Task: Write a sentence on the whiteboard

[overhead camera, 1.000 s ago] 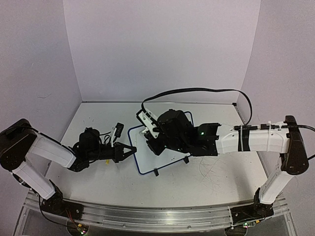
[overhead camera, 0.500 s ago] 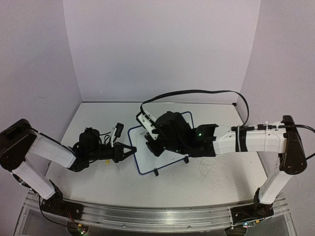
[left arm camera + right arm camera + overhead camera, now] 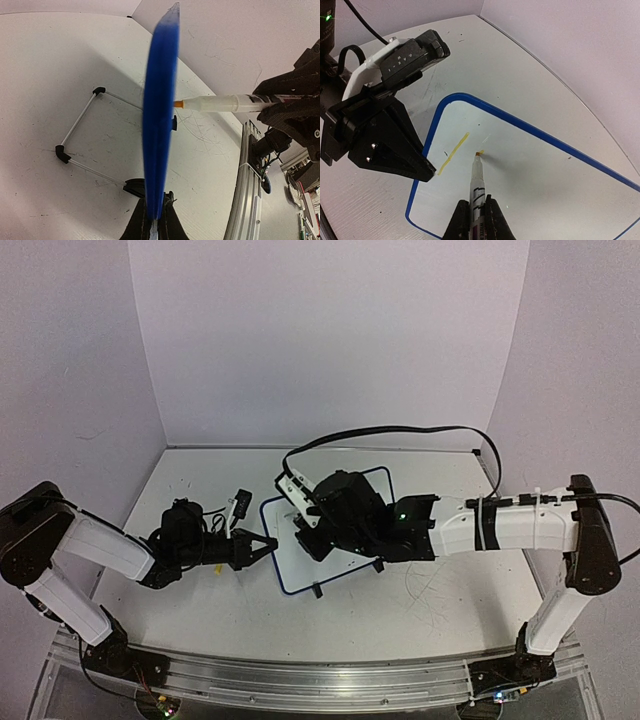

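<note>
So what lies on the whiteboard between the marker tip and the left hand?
A single slanted yellow stroke on the whiteboard. The right wrist view shows it plainly.

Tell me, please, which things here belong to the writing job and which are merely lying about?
Belong to the job:
- whiteboard
- marker, held in the right tool
- yellow stroke on the board
- left tool, clamped on the board's edge

Merely about:
- black cable, looped at the back
- grey scratch marks on the table
</note>
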### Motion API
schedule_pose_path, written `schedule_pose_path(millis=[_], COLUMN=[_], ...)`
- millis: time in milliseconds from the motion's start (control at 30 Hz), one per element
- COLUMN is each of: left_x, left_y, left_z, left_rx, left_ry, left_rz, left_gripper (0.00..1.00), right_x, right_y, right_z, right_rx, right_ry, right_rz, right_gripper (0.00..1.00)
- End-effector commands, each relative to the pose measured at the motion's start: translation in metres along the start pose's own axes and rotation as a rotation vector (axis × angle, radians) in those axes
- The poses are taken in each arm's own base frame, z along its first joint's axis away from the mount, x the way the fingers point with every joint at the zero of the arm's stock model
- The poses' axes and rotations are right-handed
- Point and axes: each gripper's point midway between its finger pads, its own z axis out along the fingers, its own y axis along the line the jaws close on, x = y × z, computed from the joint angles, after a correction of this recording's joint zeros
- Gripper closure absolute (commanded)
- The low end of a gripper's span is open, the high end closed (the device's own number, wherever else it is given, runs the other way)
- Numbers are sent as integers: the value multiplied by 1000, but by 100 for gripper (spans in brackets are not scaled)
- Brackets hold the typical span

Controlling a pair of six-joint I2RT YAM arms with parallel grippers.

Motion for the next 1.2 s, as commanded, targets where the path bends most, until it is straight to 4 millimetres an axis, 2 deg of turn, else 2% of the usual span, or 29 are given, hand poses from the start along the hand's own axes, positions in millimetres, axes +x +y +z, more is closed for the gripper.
schedule_pose_path(millis=[0, 667, 1167], left_x=[-10, -9, -9], left_y=[-6, -6, -6], left_z=[4, 3, 2], left_rx=[3, 3, -3], left_ry=[-9, -9, -9], left_rz=[33, 33, 32], left_gripper=[100, 100, 100], right_x=[-3, 7, 13], right_y=[2, 23, 3], right_z=[6, 12, 5], right_rx=[-1, -77, 23], right_ry=[5, 36, 43], right_rz=[19, 29, 36], right_gripper=[100, 100, 100])
